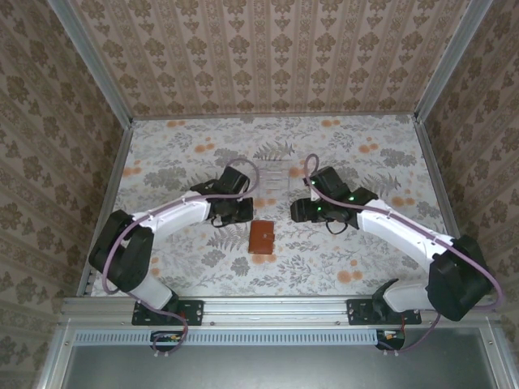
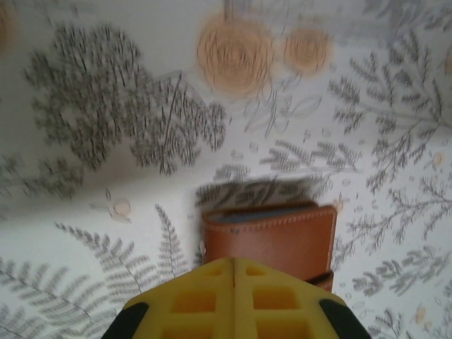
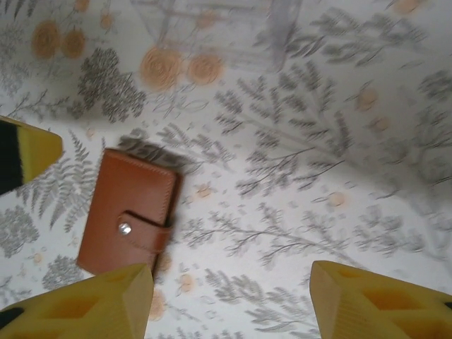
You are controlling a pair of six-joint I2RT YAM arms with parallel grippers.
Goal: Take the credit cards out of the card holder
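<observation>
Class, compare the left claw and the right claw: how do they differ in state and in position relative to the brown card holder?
The left claw is shut, fingers together; the right claw is open, fingers wide apart. The card holder lies straight ahead of the left claw, but off to one side of the right claw. Both have yellow fingers and hold nothing.

Floral-print tabletop [image 1: 178, 154] — brown damask wallpaper walls [image 1: 268, 49] on three sides, grey metal corner posts [image 1: 91, 57].

Nothing readable here tbh: no text, brand, label or number on the brown wallet [image 3: 127, 212], the floral tablecloth [image 1: 178, 162] or the patterned walls [image 1: 268, 49].
</observation>
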